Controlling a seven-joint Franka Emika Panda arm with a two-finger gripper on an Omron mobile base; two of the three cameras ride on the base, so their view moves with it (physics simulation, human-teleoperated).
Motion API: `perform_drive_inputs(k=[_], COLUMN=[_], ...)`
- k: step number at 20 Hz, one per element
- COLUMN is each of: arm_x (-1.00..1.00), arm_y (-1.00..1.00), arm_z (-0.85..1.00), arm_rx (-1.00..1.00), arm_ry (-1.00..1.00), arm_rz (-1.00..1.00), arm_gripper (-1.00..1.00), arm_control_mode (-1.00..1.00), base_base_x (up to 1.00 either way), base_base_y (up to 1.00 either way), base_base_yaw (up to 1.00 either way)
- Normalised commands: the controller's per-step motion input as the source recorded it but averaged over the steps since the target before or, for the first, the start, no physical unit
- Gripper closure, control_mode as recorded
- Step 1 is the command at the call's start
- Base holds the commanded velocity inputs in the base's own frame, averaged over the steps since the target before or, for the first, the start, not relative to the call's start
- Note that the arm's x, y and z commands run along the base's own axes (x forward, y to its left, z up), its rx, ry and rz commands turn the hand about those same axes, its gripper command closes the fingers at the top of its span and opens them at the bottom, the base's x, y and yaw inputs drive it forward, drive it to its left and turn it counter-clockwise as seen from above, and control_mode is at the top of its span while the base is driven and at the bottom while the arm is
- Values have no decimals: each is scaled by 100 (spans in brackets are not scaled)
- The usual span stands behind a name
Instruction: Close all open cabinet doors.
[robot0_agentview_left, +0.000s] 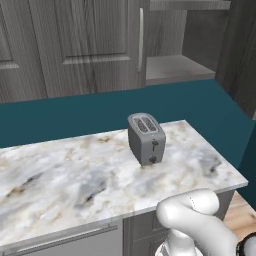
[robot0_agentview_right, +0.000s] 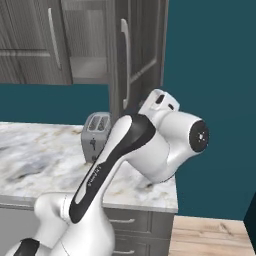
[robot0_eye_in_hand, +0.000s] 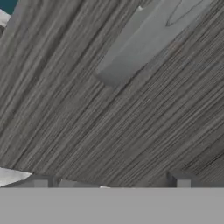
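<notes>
No brand names or readable writing that I can spot on the toaster, but there is brand lettering on the arm's black link.

Biggest thing up top is the run of grey wood-grain cabinet doors. From the left base view, the closed cabinet door (robot0_agentview_left: 87, 45) sits flat with its long silver handle (robot0_agentview_left: 141, 39) along its right edge, and right next to it there's an open cabinet bay (robot0_agentview_left: 182, 67) with a bare shelf showing. The right base view gives what the left one doesn't: the open cabinet door (robot0_agentview_right: 137, 55) swung out edge-on toward the room, its vertical bar handle (robot0_agentview_right: 125, 62) facing us, standing just above and behind the arm's upper end.

Below that, the marble tabletop (robot0_agentview_left: 75, 175) runs against a teal wall (robot0_agentview_left: 65, 117). The white arm (robot0_agentview_right: 135, 150) bends up over the tabletop's right end in the right base view, with its wrist reaching to the open door.

The hand view is jammed up close on grey wood grain (robot0_eye_in_hand: 109, 127) with the end of the paler bar handle, so it's basically nose to a door surface. The two fingertips (robot0_eye_in_hand: 40, 181) barely poke up at the bottom, set well apart, so the jaws look wide and aren't holding anything.

Smallest: a grey two-slot toaster (robot0_agentview_left: 146, 138) standing upright on the tabletop, under the open bay.
</notes>
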Motion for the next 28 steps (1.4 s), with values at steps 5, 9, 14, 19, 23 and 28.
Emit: perform_drive_inputs(k=[5,9,14,19,23,28], arm_x=[12,17,27,47,61,66], arm_y=[100,100,100,100,87,53], arm_z=[0,0,12,20,27,25], arm_rx=[-19,-17,-13,-9,-9,-9], arm_ry=[-24,-30,-28,-16,-6,0], arm_rz=[2,0,0,0,0,0], arm_gripper=[-100,-100,-100,-100,-100,-100], arm_control_mode=[-100,-100,-100,-100,-100,-100], base_base_x=[0,0,0,0,0,0], base_base_y=[0,0,0,0,0,0], base_base_yaw=[0,0,0,0,0,0])
